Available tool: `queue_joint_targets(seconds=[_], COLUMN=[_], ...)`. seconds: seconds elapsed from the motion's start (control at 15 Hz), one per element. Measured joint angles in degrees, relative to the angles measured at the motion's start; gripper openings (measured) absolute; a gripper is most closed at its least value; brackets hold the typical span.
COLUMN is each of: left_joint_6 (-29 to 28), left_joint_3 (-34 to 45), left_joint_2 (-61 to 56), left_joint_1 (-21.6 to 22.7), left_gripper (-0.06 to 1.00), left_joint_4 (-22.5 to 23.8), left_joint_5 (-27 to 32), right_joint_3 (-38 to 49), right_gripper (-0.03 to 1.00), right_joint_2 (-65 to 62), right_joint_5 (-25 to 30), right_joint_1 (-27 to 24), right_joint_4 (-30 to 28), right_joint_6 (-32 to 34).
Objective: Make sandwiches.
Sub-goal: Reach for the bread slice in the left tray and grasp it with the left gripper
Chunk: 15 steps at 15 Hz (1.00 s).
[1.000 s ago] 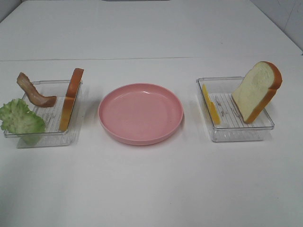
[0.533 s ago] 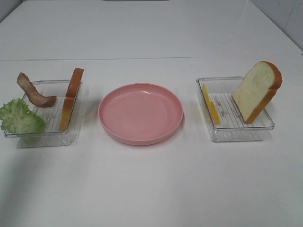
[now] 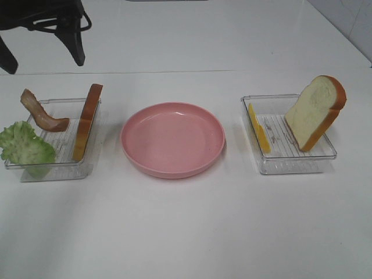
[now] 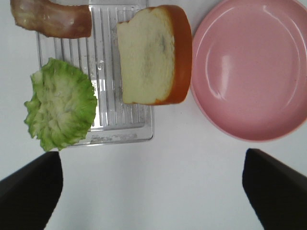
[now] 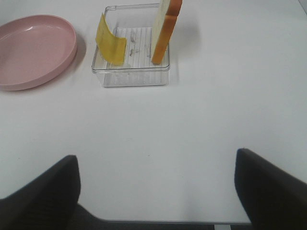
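A bread slice (image 3: 87, 121) stands on edge in the left clear tray (image 3: 58, 170), with a bacon strip (image 3: 42, 113) and green lettuce (image 3: 24, 145) draped over the tray's rim. A second bread slice (image 3: 315, 113) leans in the right clear tray (image 3: 290, 165) beside a yellow cheese square (image 3: 258, 129). My left gripper (image 3: 42, 61) hangs open above the table near the left tray. In the left wrist view it (image 4: 153, 191) is empty, above bread (image 4: 151, 55), lettuce (image 4: 60, 110) and bacon (image 4: 53, 19). My right gripper (image 5: 156, 191) is open and empty, well short of the cheese (image 5: 110, 45) and bread (image 5: 163, 31).
A pink round plate (image 3: 172, 139) sits empty between the two trays, seen also as the plate (image 4: 254, 72) in the left wrist view and the plate (image 5: 33, 48) in the right wrist view. White tabletop surrounds everything.
The left gripper has come into the exterior high view at the top left, where no arm showed before. The food, trays and plate have not moved.
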Motion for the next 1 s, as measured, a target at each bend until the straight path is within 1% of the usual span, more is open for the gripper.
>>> queue_joint_targets(seconds=[0.27, 0.33, 0.6, 0.93, 1.0], left_joint_6=[-0.06, -0.06, -0.06, -0.06, -0.06], left_joint_3=[-4.24, -5.39, -9.17, -9.85, -9.85], left_joint_2=[9.11, 11.69, 18.45, 22.29, 22.92], left_joint_1=[0.0, 0.0, 0.0, 0.0, 0.0], left_gripper=[0.93, 0.93, 0.92, 0.91, 0.88], left_joint_4=[-2.58, -2.52, 0.8, 1.03, 1.03], left_joint_5=[-0.06, 0.0, 0.0, 0.0, 0.0], right_joint_3=[0.0, 0.0, 0.0, 0.0, 0.0], right_gripper=[0.85, 0.85, 0.85, 0.85, 0.85], right_joint_2=[0.0, 0.0, 0.0, 0.0, 0.0], right_joint_5=[0.0, 0.0, 0.0, 0.0, 0.0], right_joint_1=[0.0, 0.0, 0.0, 0.0, 0.0], right_joint_4=[0.0, 0.0, 0.0, 0.0, 0.0], right_joint_6=[0.0, 0.0, 0.0, 0.0, 0.0])
